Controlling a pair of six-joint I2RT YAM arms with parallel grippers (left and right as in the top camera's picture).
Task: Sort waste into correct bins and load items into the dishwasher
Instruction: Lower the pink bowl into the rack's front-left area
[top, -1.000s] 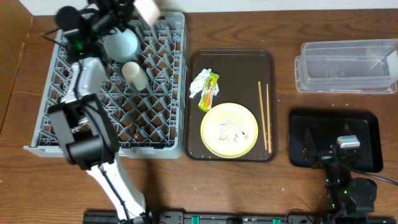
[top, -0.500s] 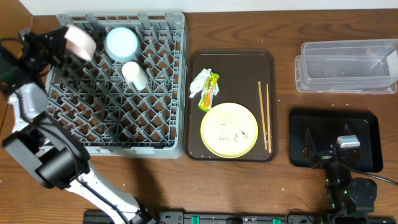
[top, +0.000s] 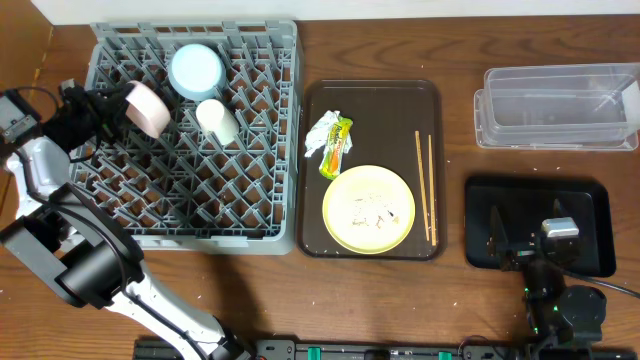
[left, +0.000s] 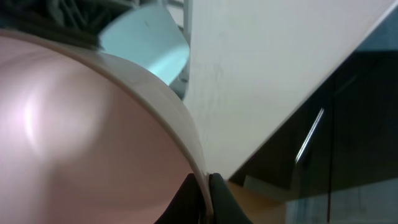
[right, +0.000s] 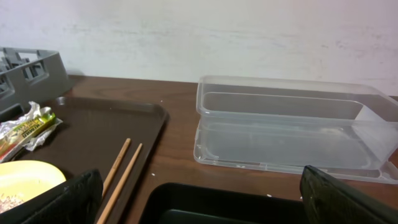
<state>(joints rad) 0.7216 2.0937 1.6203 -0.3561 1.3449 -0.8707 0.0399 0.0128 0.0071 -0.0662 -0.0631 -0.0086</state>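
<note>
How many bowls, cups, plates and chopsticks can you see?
Bowls: 2, blue bowl and pinkish bowl
Cups: 1
Plates: 1
Chopsticks: 2
Total: 6

Left tool (top: 120, 106) apparently pinches the pinkish bowl (top: 150, 108); right tool (right: 202, 198) spread wide.

Table (top: 450, 40), rack (top: 200, 190), serving tray (top: 390, 120), tub (top: 555, 105), black tray (top: 592, 222)

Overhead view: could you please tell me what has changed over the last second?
The left gripper, fingers clamped on the pinkish bowl, carried it from the dish rack's far edge leftward, then nearer, over its left side. Light blue bowl, white cup, yellow plate and right gripper stayed put.
</note>
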